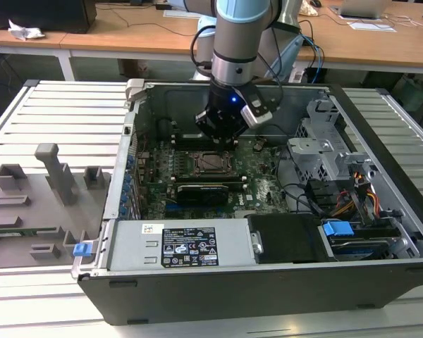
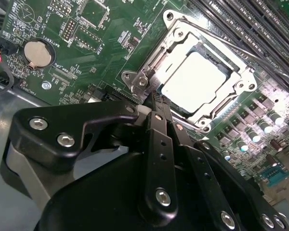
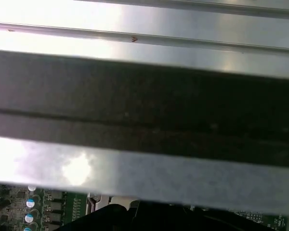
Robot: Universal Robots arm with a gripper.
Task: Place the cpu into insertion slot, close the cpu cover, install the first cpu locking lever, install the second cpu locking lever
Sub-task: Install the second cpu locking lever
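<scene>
In the second wrist view we see the cpu [image 2: 196, 79] lying flat in the insertion slot [image 2: 231, 98], its pale metal face showing through the cut-out of the cpu cover [image 2: 180, 36], which appears to lie down over the socket. In the exterior view the socket [image 1: 213, 162] sits near the middle of the green motherboard [image 1: 261, 186], inside the open computer case [image 1: 381, 141] on the slatted counter [image 1: 56, 113].

Our end effector [image 2: 159, 102] hangs just at the socket's corner, at about seven o'clock from the chip in the second wrist view. Its fingers look clenched together, tips pressed close with nothing between them, right beside the hinge block [image 2: 143, 83] at that corner. A thin locking lever [image 2: 260, 58] runs along the far side of the socket, between the cover and the memory slots [image 2: 250, 19]; whether it is latched we cannot tell.

Our worry is the narrow margin here. If the tips push down slightly off the lever or the frame edge, they could slide onto the cover or the chip face and load the socket unevenly, which risks bent contacts beneath. A slip the other way would scrape the small parts on the board around the coin battery [image 2: 37, 53], at about nine o'clock from the chip. If the cover is not fully seated, forcing a lever could spring it or jam the latch.
</scene>
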